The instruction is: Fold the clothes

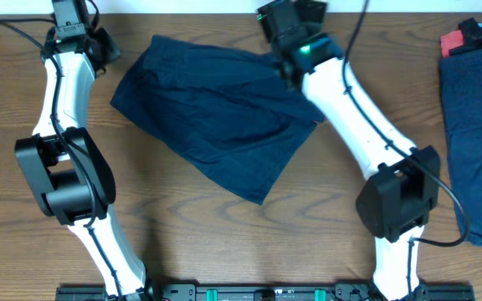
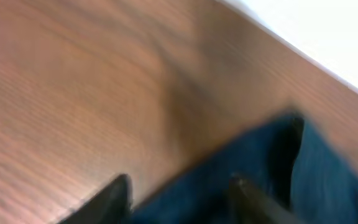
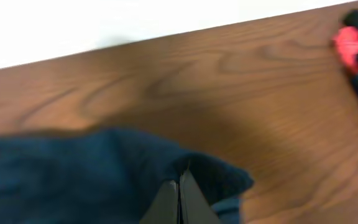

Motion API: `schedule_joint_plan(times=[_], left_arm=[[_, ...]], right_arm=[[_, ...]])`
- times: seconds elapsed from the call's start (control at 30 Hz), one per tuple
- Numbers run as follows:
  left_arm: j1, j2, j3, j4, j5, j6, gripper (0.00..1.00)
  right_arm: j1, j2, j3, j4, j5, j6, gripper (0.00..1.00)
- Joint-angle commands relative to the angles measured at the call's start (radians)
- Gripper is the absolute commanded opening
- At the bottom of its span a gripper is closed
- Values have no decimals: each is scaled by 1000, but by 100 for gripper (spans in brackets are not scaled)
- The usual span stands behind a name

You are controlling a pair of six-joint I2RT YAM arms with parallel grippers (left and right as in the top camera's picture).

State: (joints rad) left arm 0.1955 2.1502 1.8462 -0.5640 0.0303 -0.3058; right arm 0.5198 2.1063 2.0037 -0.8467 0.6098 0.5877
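A dark navy garment (image 1: 216, 109) lies spread on the wooden table at centre back. My right gripper (image 3: 180, 180) is shut and empty, raised above its far right corner; in the overhead view the gripper (image 1: 284, 65) sits at the garment's upper right edge. My left gripper (image 2: 179, 190) is open, its two fingers over the garment's edge (image 2: 278, 174) and the bare wood; in the overhead view it (image 1: 99, 50) is at the back left, just beside the garment's left corner.
A stack of blue clothes (image 1: 475, 125) lies at the right edge, with a red and black item (image 1: 463, 38) behind it, also in the right wrist view (image 3: 353, 43). The table's far edge meets a white wall (image 3: 104, 25). A rail (image 1: 249, 293) runs along the front.
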Motion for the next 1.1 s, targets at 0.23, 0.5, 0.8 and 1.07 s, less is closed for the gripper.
schedule_joint_plan(times=[0.23,0.5,0.8,1.07], left_arm=[[-2,-26,5,-165,359,95,68],[-15,-24,-10,-195,457,91,69],[-42,15,-12,-194,512,68,70],[-49,36,-12,-191,558,35,70]], right_arm=[[111,-32,13,-100,-16,46,1],[91,-32,13,-163,-16,74,2],[92,-32,13,-211,-16,122,2],[96,-32,12,-238,-16,143,1]])
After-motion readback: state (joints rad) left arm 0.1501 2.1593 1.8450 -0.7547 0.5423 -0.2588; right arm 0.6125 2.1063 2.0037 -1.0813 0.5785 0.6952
